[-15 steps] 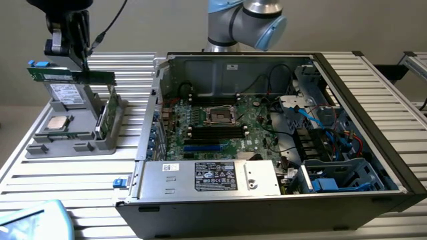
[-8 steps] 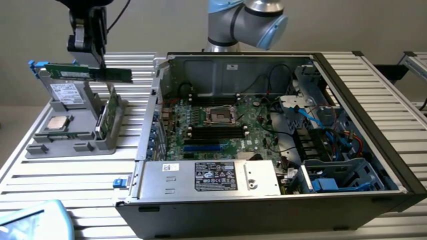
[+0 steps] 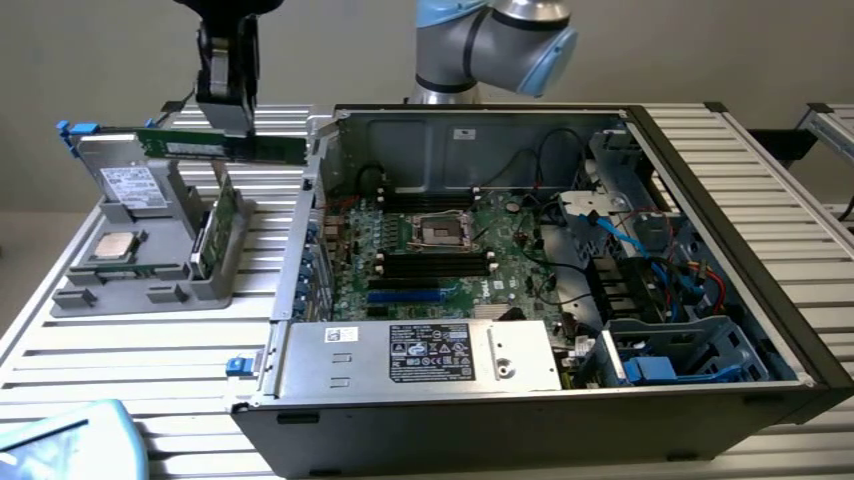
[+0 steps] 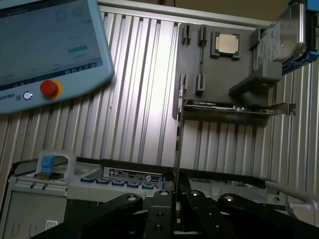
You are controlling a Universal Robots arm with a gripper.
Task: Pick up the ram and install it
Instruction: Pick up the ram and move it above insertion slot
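A teach pendant [image 3: 60, 440] lies at the corner of the slatted tabletop [image 3: 134, 350] nearest the camera, on the exterior view's left. Farther along that left edge sits a grey parts tray [image 3: 147, 295]. It carries a hard drive [image 3: 131, 185] propped at its far end and a processor [image 3: 114, 245] lying flat beside it. A green expansion card [image 3: 220, 225] stands on edge along the tray's side toward the case.

The gripper [image 3: 227, 125] hangs above the far end of the tray, its fingers drawn narrow and clamped on the ram [image 3: 274, 150]. The ram is held level and clear of the tray, and one end of it reaches to the rim of the computer case. In the wrist view the ram [image 4: 177, 139] shows edge-on as a thin line rising from between the fingertips of the gripper [image 4: 175, 196].

The open computer case [image 3: 747, 230] takes up the tabletop's middle and the exterior view's right. Inside it lies the motherboard [image 3: 514, 250], with black memory slots [image 3: 434, 268] near its centre. A power supply [image 3: 414, 355] sits along the case's near wall.
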